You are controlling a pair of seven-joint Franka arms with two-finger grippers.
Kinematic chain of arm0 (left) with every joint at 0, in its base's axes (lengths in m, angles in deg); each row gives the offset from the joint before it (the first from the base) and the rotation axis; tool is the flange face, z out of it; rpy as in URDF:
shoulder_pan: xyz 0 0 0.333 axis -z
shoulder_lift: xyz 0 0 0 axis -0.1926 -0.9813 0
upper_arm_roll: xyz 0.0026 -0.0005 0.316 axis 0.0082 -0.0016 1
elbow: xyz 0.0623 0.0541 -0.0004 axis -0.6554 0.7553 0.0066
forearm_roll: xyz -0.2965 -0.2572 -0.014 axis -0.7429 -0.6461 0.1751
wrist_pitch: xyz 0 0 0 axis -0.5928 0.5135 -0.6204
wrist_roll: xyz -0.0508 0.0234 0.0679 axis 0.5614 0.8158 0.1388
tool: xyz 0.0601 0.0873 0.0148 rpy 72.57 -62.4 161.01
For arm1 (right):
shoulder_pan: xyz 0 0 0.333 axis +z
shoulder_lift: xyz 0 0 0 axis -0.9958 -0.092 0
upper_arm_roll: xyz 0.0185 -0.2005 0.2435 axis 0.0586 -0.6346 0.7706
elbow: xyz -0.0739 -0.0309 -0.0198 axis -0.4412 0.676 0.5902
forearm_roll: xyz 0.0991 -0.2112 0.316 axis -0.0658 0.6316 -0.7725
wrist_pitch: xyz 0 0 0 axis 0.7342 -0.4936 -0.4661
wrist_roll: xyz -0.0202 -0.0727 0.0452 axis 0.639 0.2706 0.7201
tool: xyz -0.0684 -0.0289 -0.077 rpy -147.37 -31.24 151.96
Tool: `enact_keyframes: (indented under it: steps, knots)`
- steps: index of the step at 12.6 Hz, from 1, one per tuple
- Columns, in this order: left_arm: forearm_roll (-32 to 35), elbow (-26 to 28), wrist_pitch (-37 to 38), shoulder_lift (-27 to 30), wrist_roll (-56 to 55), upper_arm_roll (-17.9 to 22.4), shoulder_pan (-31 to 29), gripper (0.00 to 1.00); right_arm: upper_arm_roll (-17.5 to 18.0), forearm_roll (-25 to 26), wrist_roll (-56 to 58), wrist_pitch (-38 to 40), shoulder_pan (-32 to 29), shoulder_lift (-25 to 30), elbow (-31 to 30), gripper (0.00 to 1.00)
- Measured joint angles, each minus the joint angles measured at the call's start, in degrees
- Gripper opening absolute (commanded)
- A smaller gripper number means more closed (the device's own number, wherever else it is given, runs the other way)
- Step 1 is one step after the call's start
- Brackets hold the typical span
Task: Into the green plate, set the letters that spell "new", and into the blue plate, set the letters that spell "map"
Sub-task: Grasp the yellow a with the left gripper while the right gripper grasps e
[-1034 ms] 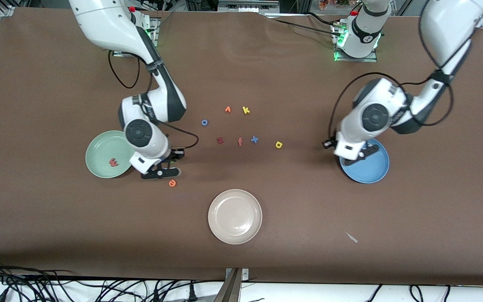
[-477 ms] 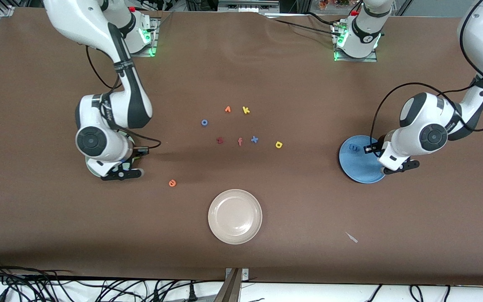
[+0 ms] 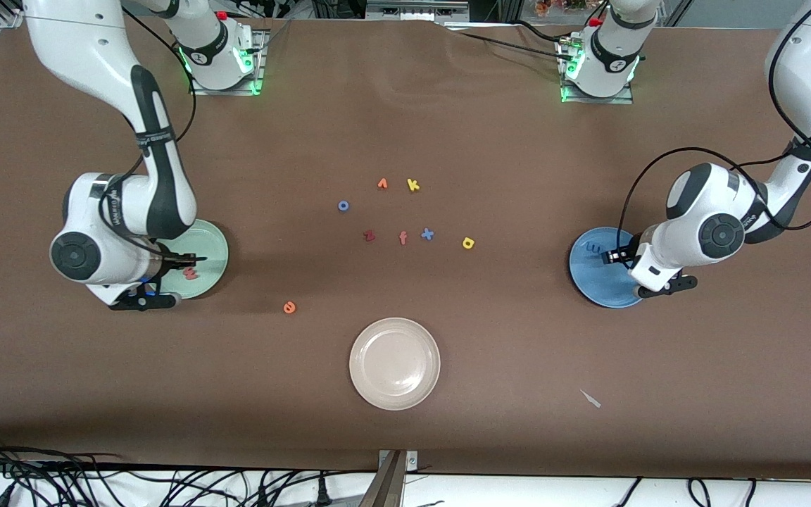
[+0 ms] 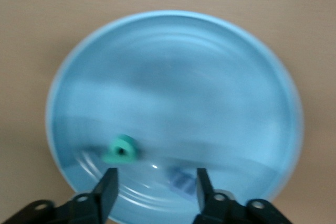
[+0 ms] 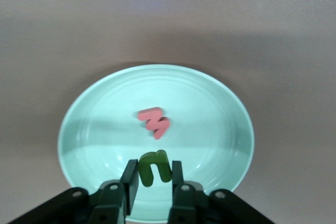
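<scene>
Olive-green foam first: the n [image 5: 155, 167] sits pinched between the jaws of your right gripper [image 5: 154, 187], which hangs low over the green plate [image 5: 105, 108] at the right arm's end of the counter. The salmon-red w [image 5: 154, 121] already lies in that plate, just beside the n. The orange e [image 3: 289, 307] is out on the bare counter, between the green plate and the cream-white plate [image 3: 360, 352].

At the left arm's end, your left gripper [image 4: 154, 182] hovers over the blue plate [image 4: 173, 66] with its jaws apart and nothing between them. The teal-green p [image 4: 121, 149] and the blue m [image 4: 182, 179] lie in the plate (both blurred in the wrist view).

The yellow a [image 3: 468, 243] lies mid-counter, near the blue x [image 3: 427, 234], with the yellow k [image 3: 413, 185] farther from the front camera.
</scene>
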Motion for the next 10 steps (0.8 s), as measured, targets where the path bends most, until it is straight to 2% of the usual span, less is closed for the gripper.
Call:
enact_keyframes:
  steps: [3, 5, 8, 10]
  knots:
    - [-1.8, -0.3, 1.6, 0.5, -14.1, -8.8, 1.9, 1.0, 0.5, -0.8, 0.0, -0.1, 0.5, -0.1, 0.4, 1.0]
    - [-1.8, -0.2, -1.3, 0.6, -23.5, -10.1, 7.9, 1.0, 0.7, -3.3, -0.7, -0.1, 1.5, 0.0, 1.0, 1.0]
    - [-1.8, 0.0, -9.0, 0.3, -35.5, -6.6, 18.4, 1.0, 1.0, -4.5, -5.4, -0.2, 4.3, 0.0, 2.1, 1.0]
    - [-1.8, -0.2, -12.7, -0.3, -39.8, -0.7, 25.7, 1.0, 1.2, -5.0, -11.2, -0.4, 7.3, -0.1, 3.0, 1.0]
